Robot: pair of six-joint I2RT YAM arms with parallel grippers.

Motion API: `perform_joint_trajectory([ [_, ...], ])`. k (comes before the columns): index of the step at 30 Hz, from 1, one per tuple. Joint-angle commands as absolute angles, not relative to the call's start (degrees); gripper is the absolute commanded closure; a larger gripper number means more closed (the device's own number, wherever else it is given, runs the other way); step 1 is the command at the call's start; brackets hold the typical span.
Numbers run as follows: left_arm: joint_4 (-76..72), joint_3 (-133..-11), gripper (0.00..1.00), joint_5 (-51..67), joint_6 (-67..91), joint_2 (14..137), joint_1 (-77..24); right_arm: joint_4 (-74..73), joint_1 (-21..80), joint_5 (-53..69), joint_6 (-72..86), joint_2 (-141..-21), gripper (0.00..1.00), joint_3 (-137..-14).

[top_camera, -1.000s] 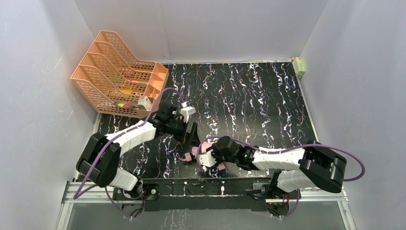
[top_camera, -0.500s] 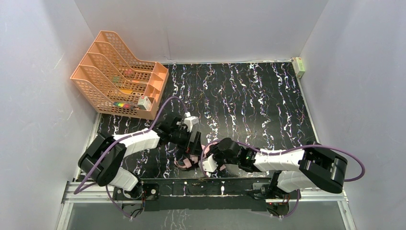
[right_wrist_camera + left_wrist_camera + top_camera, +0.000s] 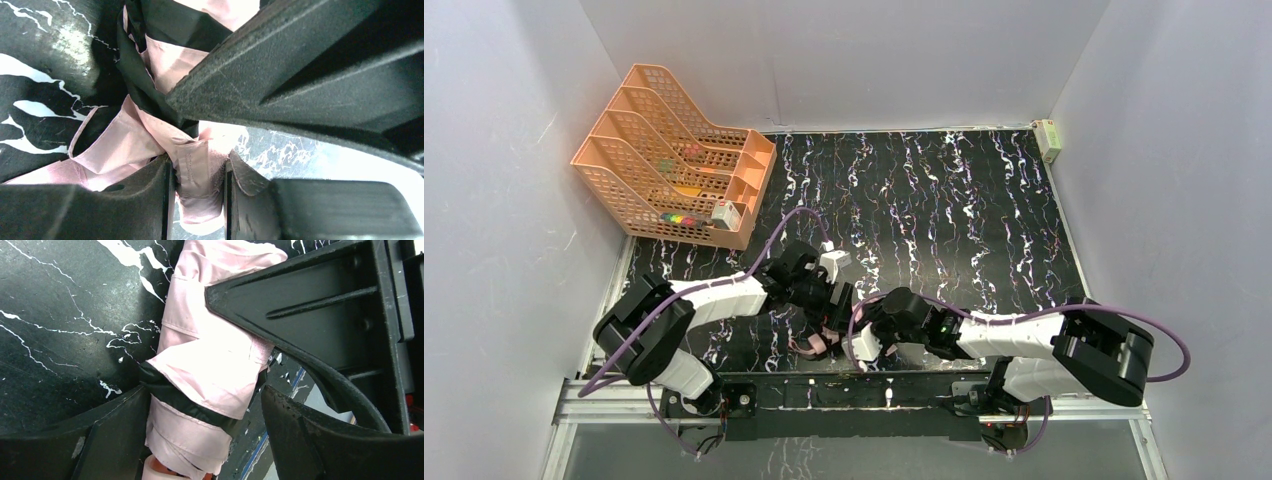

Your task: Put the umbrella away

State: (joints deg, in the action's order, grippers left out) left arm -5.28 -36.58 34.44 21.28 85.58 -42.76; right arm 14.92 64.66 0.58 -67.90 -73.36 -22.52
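1. Table (image 3: 944, 200): black with white veins. The umbrella (image 3: 200, 355) lay on it close to the near edge, about centre, between the two arms and well apart from the organiser.
2. Orange mesh file organiser (image 3: 639, 150), far left, with four slanted slots. A few small coloured items (image 3: 679, 217) sat in the low front of the nearest slot, too small to identify. A small white box (image 3: 724, 212) sat at the near right corner; in it or against it, could not tell. No part of the umbrella was in it.
3. Umbrella: a loose pink bundle of slack folds, crossed by a black band (image 3: 185, 402).
4. Left end effector (image 3: 205, 395): jaws wide, one finger on either side of the bundle, not visibly clamped. Judged risk: closing on slack fabric only, so the bundle twists or slides out when lifted.
5. Right end effector (image 3: 199, 165): jaws narrow, pinched on the umbrella's gathered pink end (image 3: 197, 212). Judged risks:
   - The gathered end could pull free under tension and let the folds spring open.
   - Both end effectors were crowded onto the same short bundle, so the fingers could collide.
   - Working this near the table's edge, a slip could push the umbrella off.
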Motion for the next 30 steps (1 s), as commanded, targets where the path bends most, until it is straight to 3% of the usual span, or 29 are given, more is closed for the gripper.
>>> perform_joint_trajectory([
  [1, -0.4, -35.3, 0.23, 31.0, 22.7, 84.1, -43.8, 8.6, 63.7, 3.9, -70.5, -71.8, 1.00, -20.6],
  [11, 2.5, -34.6, 0.27, 27.6, 23.1, 84.2, -47.9, 7.2, 62.2, 5.2, -72.9, -72.5, 1.00, -21.7],
  [17, 2.0, -35.2, 0.48, 26.8, 23.1, 86.7, -48.9, 6.9, 62.0, 6.3, -72.9, -73.0, 1.00, -22.4],
  [25, 4.5, -36.1, 0.68, 22.8, 21.2, 85.7, -49.9, 7.0, 61.9, 7.9, -71.2, -72.3, 1.00, -22.7],
  [30, 7.5, -38.4, 0.73, 19.4, 19.9, 86.6, -49.9, 4.0, 61.9, 7.8, -70.9, -70.7, 0.70, -24.5],
])
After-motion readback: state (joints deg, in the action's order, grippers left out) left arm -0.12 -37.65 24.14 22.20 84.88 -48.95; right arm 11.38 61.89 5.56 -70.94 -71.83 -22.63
